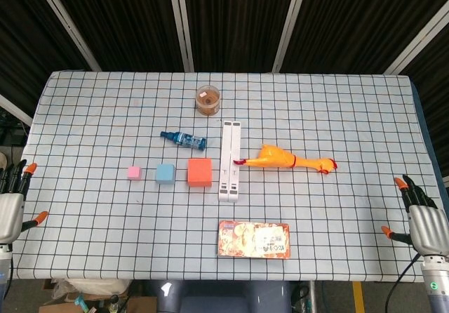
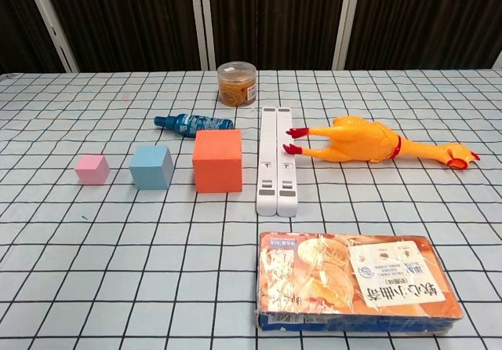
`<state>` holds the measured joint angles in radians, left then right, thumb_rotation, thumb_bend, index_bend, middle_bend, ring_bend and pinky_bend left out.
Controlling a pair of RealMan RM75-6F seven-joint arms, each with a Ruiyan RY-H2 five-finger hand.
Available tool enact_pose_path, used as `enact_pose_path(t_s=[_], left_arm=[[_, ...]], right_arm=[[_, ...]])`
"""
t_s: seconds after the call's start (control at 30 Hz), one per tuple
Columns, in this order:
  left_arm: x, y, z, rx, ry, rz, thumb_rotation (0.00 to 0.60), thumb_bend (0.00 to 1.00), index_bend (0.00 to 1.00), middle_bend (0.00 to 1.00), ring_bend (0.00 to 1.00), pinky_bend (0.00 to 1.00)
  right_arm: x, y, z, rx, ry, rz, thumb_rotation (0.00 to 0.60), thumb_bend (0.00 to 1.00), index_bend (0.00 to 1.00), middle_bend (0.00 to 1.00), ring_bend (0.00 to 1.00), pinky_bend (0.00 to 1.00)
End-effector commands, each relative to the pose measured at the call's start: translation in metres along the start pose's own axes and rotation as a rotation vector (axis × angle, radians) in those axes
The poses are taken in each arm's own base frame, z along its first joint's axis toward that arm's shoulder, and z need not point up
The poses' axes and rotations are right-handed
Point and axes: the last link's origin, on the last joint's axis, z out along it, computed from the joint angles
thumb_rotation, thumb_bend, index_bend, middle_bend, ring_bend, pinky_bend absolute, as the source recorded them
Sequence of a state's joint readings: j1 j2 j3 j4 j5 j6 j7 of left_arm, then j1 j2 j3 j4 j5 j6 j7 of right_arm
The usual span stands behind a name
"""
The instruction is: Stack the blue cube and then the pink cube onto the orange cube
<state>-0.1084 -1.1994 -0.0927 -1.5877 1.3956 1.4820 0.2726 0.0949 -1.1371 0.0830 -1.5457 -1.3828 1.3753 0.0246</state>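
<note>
Orange, blue and pink foam cubes sit in a row on the checked tablecloth (image 1: 337, 102): the large orange cube (image 1: 200, 172), the smaller blue cube (image 1: 165, 173) to its left, then the small pink cube (image 1: 133, 172) (none touching). Both hands, left hand (image 1: 10, 208) and right hand (image 1: 426, 225), hang at the table's edges, fingers apart, holding nothing.

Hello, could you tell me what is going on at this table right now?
Nothing is being handled yet. The pink cube, blue cube and orange cube sit apart in a row, unstacked. The left robot hand and right robot hand hover open at the table's near corners.
</note>
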Motion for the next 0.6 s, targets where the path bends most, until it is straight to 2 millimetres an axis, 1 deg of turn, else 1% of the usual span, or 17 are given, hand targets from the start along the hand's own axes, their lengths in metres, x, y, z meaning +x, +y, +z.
enact_pose_path(t_s=[0.03, 0.13, 0.17, 0.2, 0.23, 0.27, 0.33, 0.37, 0.4, 0.43, 0.5, 0.57, 0.6], left_arm=[[0.001, 0.001, 0.000, -0.008, 0.003, -0.006, 0.600, 0.00, 0.00, 0.00, 0.00, 0.00], [0.001, 0.003, -0.001, -0.029, 0.006, -0.013, 0.600, 0.00, 0.00, 0.00, 0.00, 0.00], [0.001, 0.004, -0.001, -0.033, 0.007, -0.011, 0.600, 0.00, 0.00, 0.02, 0.00, 0.02], [0.001, 0.005, 0.000, -0.038, 0.009, -0.011, 0.600, 0.00, 0.00, 0.05, 0.01, 0.06], [0.001, 0.005, 0.000, -0.041, 0.017, -0.011, 0.600, 0.00, 0.00, 0.11, 0.03, 0.10], [0.002, 0.006, 0.001, -0.046, 0.030, -0.012, 0.600, 0.00, 0.00, 0.22, 0.09, 0.18], [0.005, 0.010, 0.004, -0.064, 0.068, -0.026, 0.600, 0.00, 0.00, 0.50, 0.30, 0.33], [0.008, 0.013, 0.007, -0.079, 0.099, -0.037, 0.600, 0.00, 0.03, 0.64, 0.42, 0.43], [0.009, 0.015, 0.008, -0.091, 0.113, -0.046, 0.600, 0.00, 0.10, 0.75, 0.53, 0.52], [0.012, 0.019, 0.012, -0.117, 0.140, -0.074, 0.600, 0.00, 0.19, 0.82, 0.61, 0.58], [0.015, 0.026, 0.023, -0.157, 0.169, -0.121, 0.600, 0.00, 0.29, 0.88, 0.67, 0.65], [0.014, 0.028, 0.033, -0.151, 0.133, -0.127, 0.600, 0.00, 0.32, 0.90, 0.69, 0.68], [0.015, 0.029, 0.039, -0.147, 0.099, -0.103, 0.600, 0.00, 0.33, 0.91, 0.70, 0.69]], right_arm=[[0.000, 0.000, 0.000, 0.001, 0.001, 0.005, 0.600, 0.04, 0.05, 0.05, 0.13, 0.25], [0.002, 0.000, -0.001, 0.000, 0.005, 0.012, 0.600, 0.04, 0.05, 0.05, 0.13, 0.25], [0.002, 0.000, -0.001, 0.002, 0.006, 0.015, 0.600, 0.04, 0.05, 0.05, 0.13, 0.25], [0.003, 0.000, -0.001, 0.002, 0.007, 0.019, 0.600, 0.04, 0.05, 0.05, 0.13, 0.25], [0.003, 0.000, -0.001, 0.003, 0.008, 0.020, 0.600, 0.04, 0.05, 0.05, 0.13, 0.25], [0.003, 0.000, -0.002, 0.003, 0.008, 0.022, 0.600, 0.04, 0.05, 0.05, 0.13, 0.25], [0.004, 0.002, -0.002, 0.000, 0.009, 0.027, 0.600, 0.04, 0.05, 0.05, 0.13, 0.25], [0.004, 0.002, -0.002, -0.003, 0.008, 0.030, 0.600, 0.04, 0.05, 0.05, 0.13, 0.25], [0.004, 0.003, -0.002, -0.004, 0.007, 0.031, 0.600, 0.04, 0.05, 0.05, 0.13, 0.25], [0.004, 0.003, -0.002, -0.005, 0.006, 0.032, 0.600, 0.04, 0.05, 0.05, 0.13, 0.25], [0.004, 0.003, -0.002, -0.002, 0.000, 0.035, 0.600, 0.04, 0.05, 0.05, 0.13, 0.25], [0.004, 0.002, -0.002, 0.001, -0.003, 0.037, 0.600, 0.04, 0.05, 0.05, 0.13, 0.25], [0.003, 0.002, -0.002, 0.003, -0.007, 0.037, 0.600, 0.04, 0.05, 0.05, 0.13, 0.25]])
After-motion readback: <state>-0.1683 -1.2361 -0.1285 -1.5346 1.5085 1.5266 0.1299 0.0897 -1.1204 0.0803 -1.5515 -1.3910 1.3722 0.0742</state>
